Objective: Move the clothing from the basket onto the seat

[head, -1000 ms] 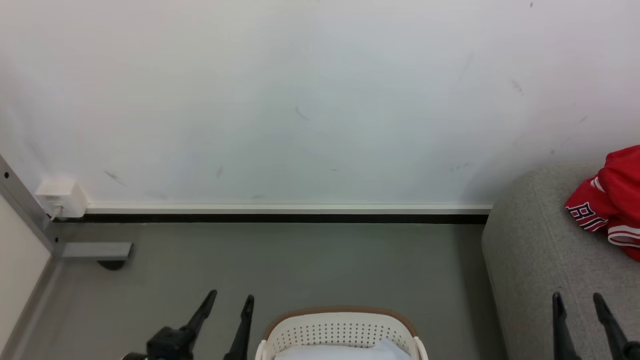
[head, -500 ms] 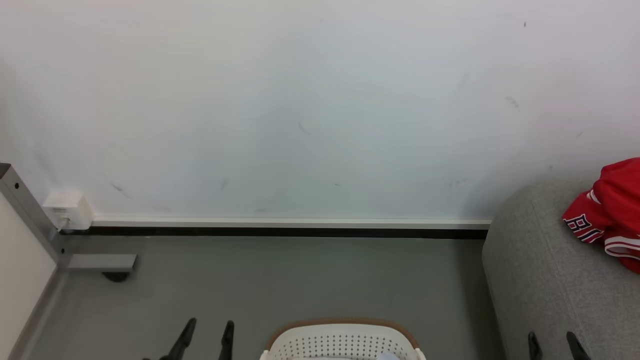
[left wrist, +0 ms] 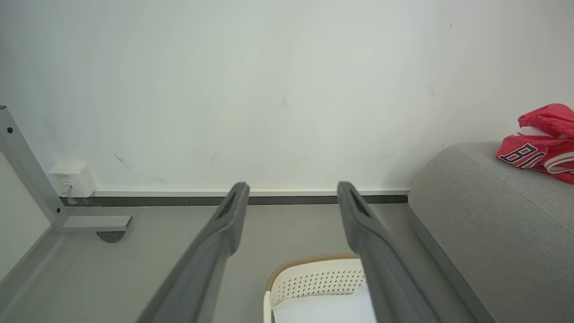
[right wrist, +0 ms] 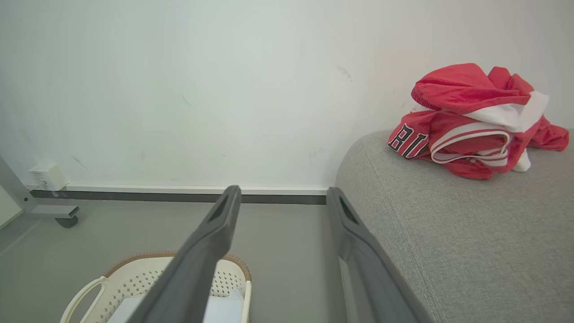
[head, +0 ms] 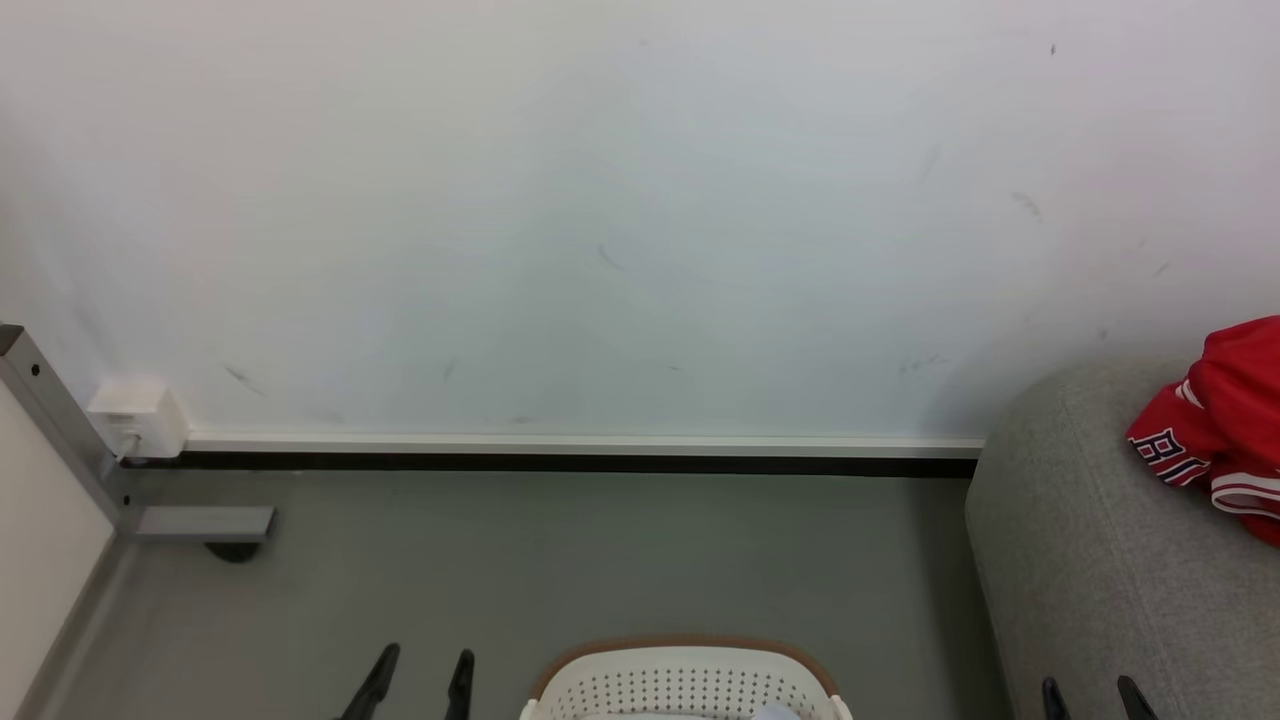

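As jersey (right wrist: 457, 92) lies on seat (right wrist: 448, 251), ahead-right of right gripper (right wrist: 283, 193), we log left gripper (left wrist: 291, 186) farther; both spread, empty.

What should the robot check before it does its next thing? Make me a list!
1. Is the red jersey on the sofa? Ok: it lies bunched up on the grey seat.
2. Is the jersey out of the basket? Ok, as far as the pictures show: the basket holds a pale cloth and no red can be seen in it.
3. Is the left gripper free? Ok: it is open and holds nothing.
4. Is the right gripper free? Ok: it is open and holds nothing.
5. Is anything hidden under the pale cloth? Cannot tell: the basket's bottom is out of sight.
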You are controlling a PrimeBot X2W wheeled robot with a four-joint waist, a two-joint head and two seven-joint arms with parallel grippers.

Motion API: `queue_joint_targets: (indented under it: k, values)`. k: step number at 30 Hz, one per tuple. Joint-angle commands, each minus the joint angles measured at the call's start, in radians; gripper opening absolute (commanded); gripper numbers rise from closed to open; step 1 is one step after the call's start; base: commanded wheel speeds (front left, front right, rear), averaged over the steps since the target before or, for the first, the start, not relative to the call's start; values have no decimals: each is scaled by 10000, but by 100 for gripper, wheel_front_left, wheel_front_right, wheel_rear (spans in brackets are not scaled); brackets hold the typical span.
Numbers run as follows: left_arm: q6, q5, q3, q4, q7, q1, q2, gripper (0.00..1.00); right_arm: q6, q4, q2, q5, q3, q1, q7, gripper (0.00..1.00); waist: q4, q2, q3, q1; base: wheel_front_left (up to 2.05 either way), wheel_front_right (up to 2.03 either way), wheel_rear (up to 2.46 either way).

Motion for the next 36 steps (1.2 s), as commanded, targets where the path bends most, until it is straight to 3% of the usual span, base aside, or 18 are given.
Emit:
queue_joint_targets:
  k: [1,17,18,22,36]
  values:
    - [-38,99,63,33,-5,61,-8,100,-22,-15,-11,-35,13,41,-1,100,9,-1,18,0,0,0,0]
    - [-306,84,394,160,-5,40,-230,100,-22,-50,-10,-90,159,-24,0,100,6,-1,-46,0,0,0,0]
    - [-298,104,385,159,0,-11,-242,0,0,-14,0,-39,173,-19,1,0,10,-1,-46,0,0,0,0]
    - [-297,-74,400,466,71,52,-304,0,2,266,38,155,158,-12,65,0,10,-1,-42,0,0,0,0]
    - [-329,-2819,767,413,773,-325,-299,0,-1,126,26,2814,-31,-462,758,0,-5,-1,52,0,0,0,0]
